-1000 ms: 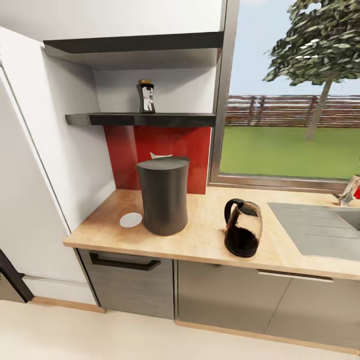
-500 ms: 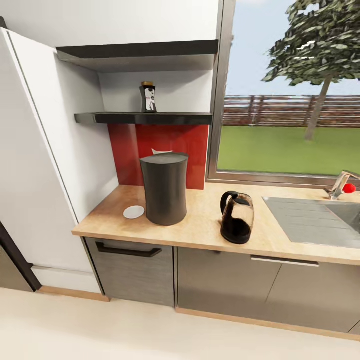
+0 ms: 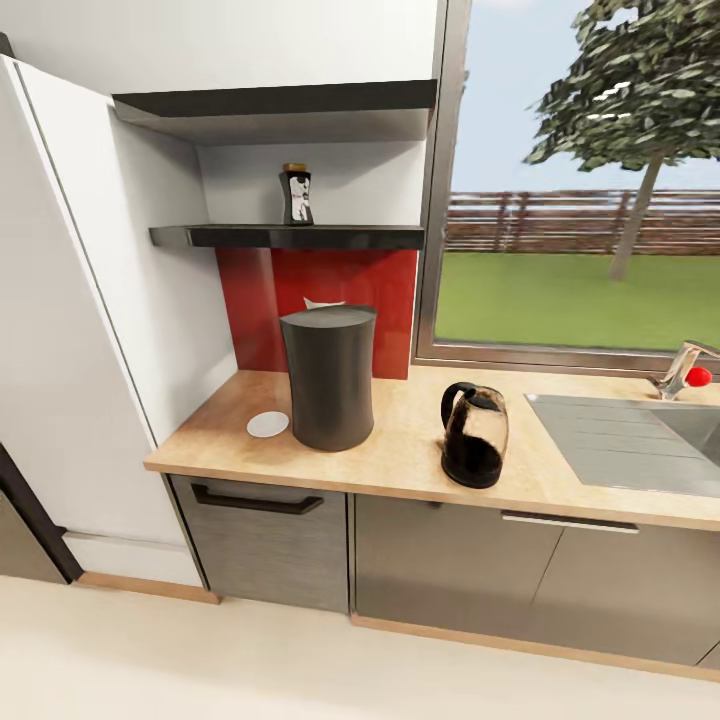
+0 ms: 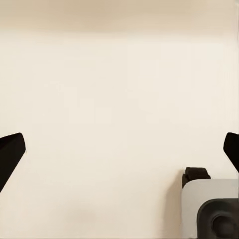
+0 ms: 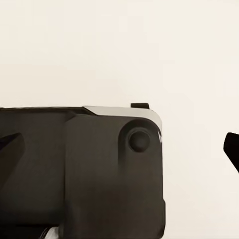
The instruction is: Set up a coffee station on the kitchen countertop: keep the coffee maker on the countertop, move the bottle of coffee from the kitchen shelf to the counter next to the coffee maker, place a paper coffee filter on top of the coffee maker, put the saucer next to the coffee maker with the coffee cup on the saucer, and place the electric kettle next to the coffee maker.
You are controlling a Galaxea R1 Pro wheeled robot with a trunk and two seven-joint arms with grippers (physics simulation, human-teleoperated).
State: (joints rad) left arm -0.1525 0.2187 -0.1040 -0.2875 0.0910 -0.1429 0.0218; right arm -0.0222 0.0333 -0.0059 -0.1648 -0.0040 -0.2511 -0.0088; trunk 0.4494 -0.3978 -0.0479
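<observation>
Red backsplash (image 3: 260,300), window (image 3: 580,200), cream floor (image 3: 200,660).

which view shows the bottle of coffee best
The head view: the bottle of coffee stands upright on the kitchen shelf, above the coffee maker. Both wrist views face pale floor and parts of the robot's base, with nothing of the bottle.

The right gripper (image 5: 119,149) looks down on a pale cream floor (image 5: 149,50), and its two dark fingertips (image 5: 11,145) stand wide apart at the opposite edges of the picture. Between them and lower sits a large dark block of the robot's own body (image 5: 79,174), with a round knob (image 5: 139,140) near its light grey upper corner.
</observation>
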